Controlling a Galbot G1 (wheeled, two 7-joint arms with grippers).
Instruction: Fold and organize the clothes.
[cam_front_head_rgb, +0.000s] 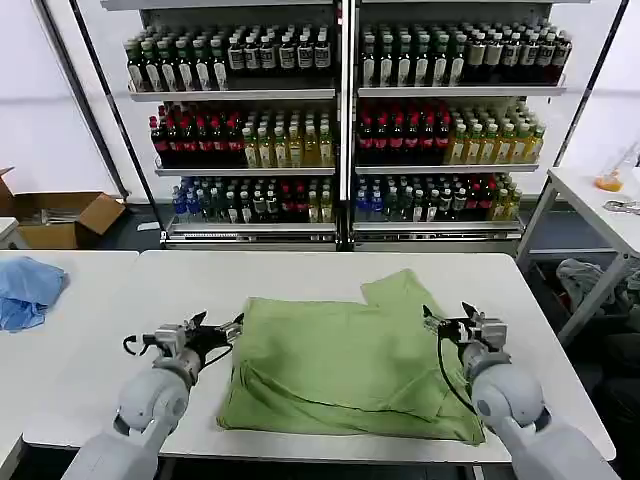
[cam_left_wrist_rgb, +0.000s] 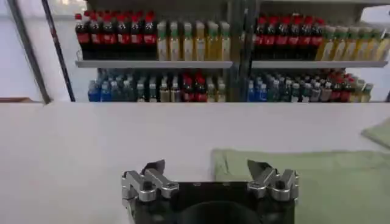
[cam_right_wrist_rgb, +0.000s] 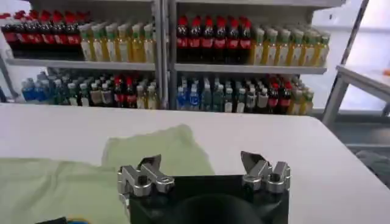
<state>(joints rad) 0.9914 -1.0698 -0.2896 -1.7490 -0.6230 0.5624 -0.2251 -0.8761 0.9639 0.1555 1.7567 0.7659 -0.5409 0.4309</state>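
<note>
shirt (cam_front_head_rgb: 345, 365) flat on table (cam_front_head_rgb: 180, 280) | both grippers – left (cam_front_head_rgb: 222, 330), right (cam_front_head_rgb: 432, 320) – released | blue cloth (cam_front_head_rgb: 28, 290) far left

A tall white metal shelving unit (cam_front_head_rgb: 345, 120) stands behind the white rectangular table (cam_front_head_rgb: 300, 275), its three visible shelves packed with rows of bottled drinks (cam_front_head_rgb: 440, 135) in dark, red, yellow and green. Left of the shelving, an open brown cardboard box (cam_front_head_rgb: 60, 218) sits on the grey floor against a pale wall. Right of it stands another white table (cam_front_head_rgb: 600, 205) on thin legs.
</note>
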